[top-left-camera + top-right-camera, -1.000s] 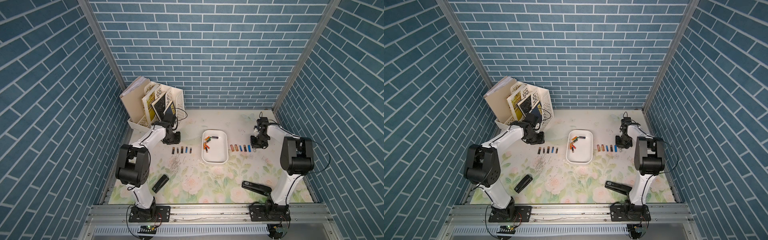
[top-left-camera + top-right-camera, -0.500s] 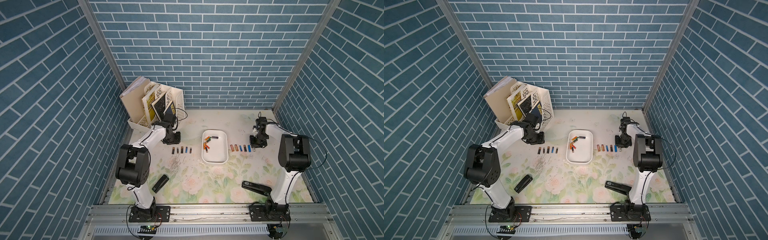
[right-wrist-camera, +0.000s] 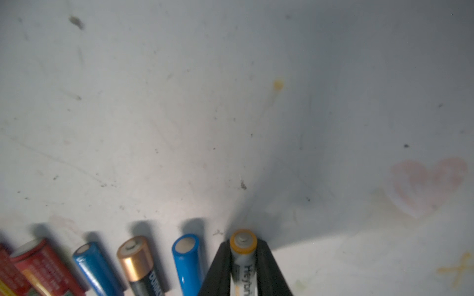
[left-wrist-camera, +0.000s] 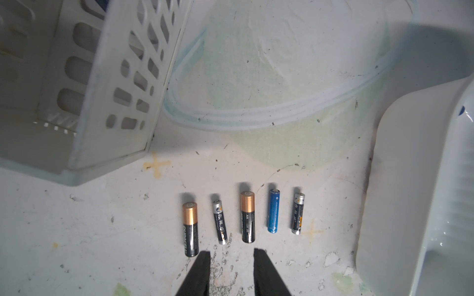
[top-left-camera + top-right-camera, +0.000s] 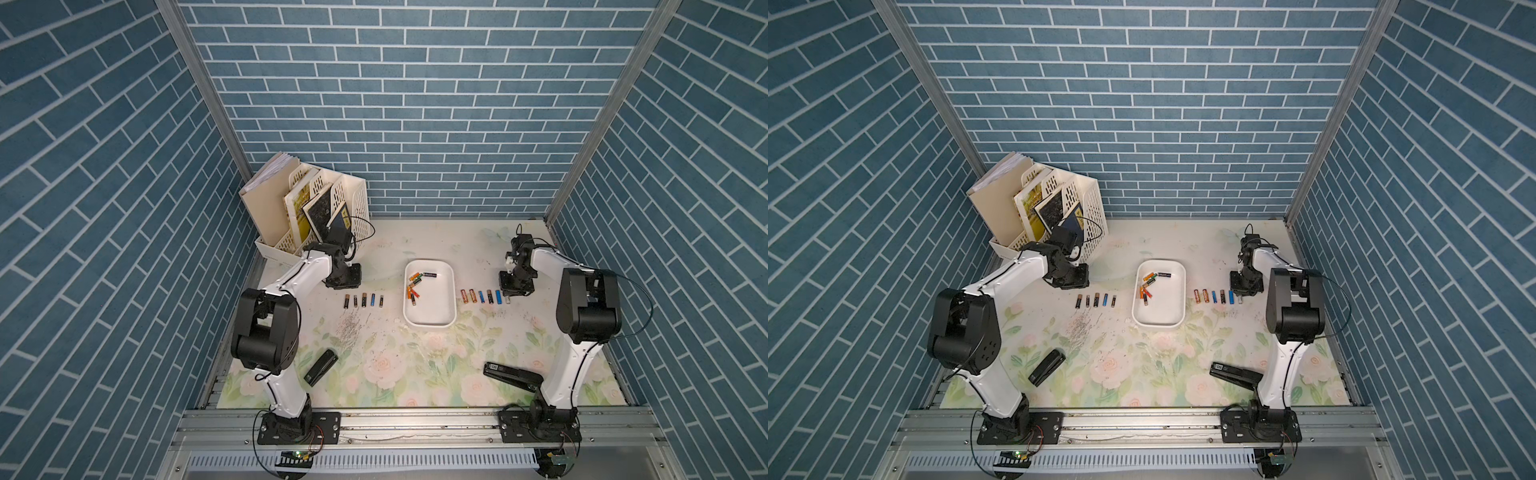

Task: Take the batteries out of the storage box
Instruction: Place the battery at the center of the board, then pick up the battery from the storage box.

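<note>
1. Setting down looks like the step in hand: my right gripper (image 3: 243,247) pinches a silver-white battery (image 3: 243,271) low against the table (image 3: 230,102). It is at the outer end of the right row (image 5: 482,296), just beside a blue battery (image 3: 188,261).
2. My left gripper (image 4: 231,252) hangs empty, jaws a narrow gap apart, near the left row (image 4: 243,217) of five.
3. The storage box (image 5: 434,311) sits between the rows, with several batteries (image 5: 415,286) clustered at its far end.
4. Next, I judge: let go, lift straight up so nothing rolls, then reach into the box.
</note>
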